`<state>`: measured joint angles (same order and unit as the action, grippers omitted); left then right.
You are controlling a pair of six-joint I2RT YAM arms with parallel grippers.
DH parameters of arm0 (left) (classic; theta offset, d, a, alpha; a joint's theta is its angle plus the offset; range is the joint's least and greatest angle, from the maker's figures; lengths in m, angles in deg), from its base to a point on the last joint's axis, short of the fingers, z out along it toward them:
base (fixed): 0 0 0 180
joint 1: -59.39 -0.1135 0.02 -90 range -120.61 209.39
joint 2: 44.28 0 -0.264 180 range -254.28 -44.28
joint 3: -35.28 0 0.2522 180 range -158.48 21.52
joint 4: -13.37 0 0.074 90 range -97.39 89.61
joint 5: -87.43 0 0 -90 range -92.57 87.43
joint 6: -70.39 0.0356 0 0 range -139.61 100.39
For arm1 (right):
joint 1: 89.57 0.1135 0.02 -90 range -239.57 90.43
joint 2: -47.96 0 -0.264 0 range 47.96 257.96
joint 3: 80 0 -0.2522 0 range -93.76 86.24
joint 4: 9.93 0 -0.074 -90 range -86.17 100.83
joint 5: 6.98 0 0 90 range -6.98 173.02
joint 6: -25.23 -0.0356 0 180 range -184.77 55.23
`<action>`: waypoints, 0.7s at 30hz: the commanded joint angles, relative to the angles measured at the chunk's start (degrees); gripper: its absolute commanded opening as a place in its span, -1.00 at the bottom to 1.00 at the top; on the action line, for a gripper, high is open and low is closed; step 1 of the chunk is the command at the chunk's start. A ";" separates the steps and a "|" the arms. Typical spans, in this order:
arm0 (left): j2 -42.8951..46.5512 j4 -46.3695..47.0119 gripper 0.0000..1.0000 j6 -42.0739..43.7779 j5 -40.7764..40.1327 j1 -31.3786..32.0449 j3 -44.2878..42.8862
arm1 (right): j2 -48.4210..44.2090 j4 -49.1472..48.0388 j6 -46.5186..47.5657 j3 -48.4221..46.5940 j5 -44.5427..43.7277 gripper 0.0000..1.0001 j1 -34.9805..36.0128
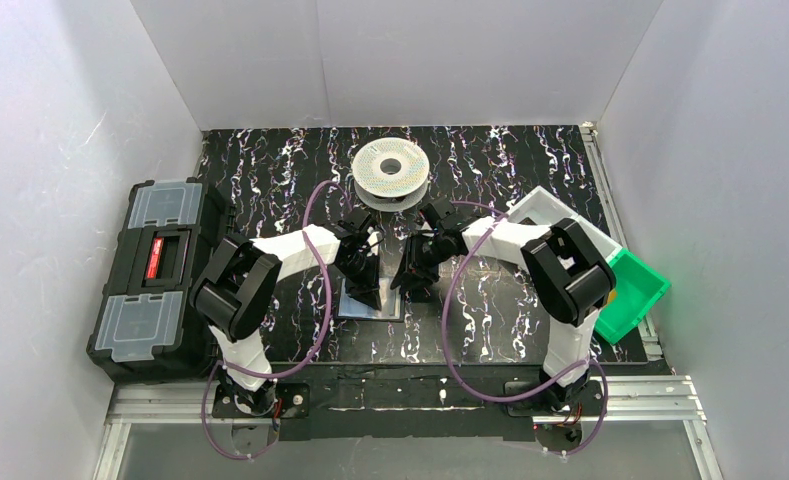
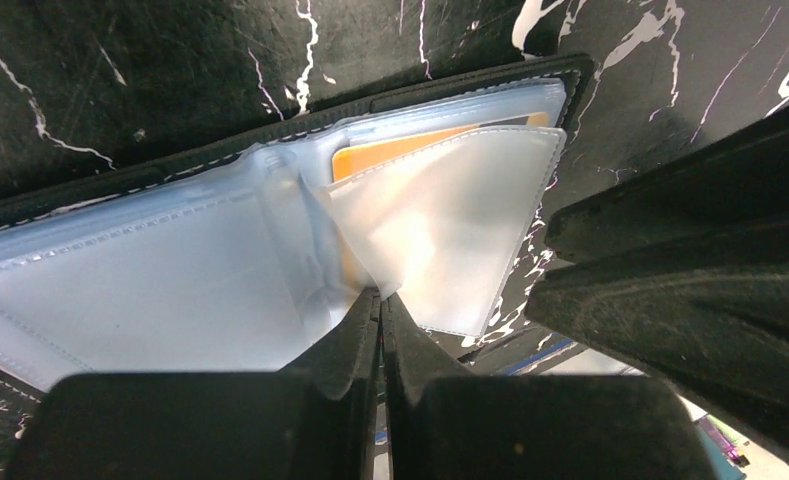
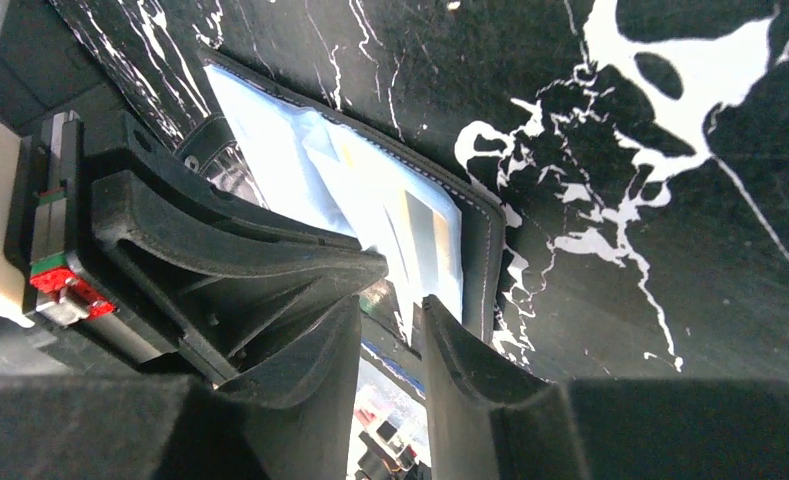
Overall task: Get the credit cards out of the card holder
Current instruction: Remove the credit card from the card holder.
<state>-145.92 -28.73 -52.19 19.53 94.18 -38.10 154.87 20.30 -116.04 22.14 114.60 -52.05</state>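
Note:
The black card holder (image 1: 390, 306) lies open on the marbled mat, its bluish-grey clear sleeves facing up (image 2: 150, 270). An orange-tan credit card (image 2: 400, 150) sits inside a sleeve near the holder's far edge. My left gripper (image 2: 381, 297) is shut on the corner of a loose clear sleeve flap (image 2: 450, 230) and holds it lifted. My right gripper (image 3: 390, 312) is a little open at the holder's (image 3: 482, 250) near edge, next to the left gripper (image 3: 170, 250). A pale yellowish strip (image 3: 422, 212) shows through the sleeves; I cannot tell if it is a card.
A big black toolbox (image 1: 155, 280) stands at the left. A filament spool (image 1: 390, 172) sits at the back centre. A white tray (image 1: 550, 208) and a green bin (image 1: 638, 290) are at the right. White walls enclose the mat.

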 commanded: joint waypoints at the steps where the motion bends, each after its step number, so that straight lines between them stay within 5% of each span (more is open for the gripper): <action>1: -1.56 1.10 -1.00 0.71 0.51 1.32 2.58 | 2.11 0.11 1.37 -2.34 1.38 -0.29 0.34; 16: -0.43 0.40 -1.00 1.59 1.42 1.29 2.76 | 5.20 -1.45 1.91 -4.19 1.80 -0.49 1.15; 21: 1.01 -0.92 -1.00 1.18 1.71 1.30 1.64 | 5.11 -0.75 3.04 -4.20 1.49 -0.96 1.16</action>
<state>-145.68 -28.40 -51.30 20.21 94.00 -37.79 159.20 19.84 -114.42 20.00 115.19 -51.18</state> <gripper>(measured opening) 0.007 0.100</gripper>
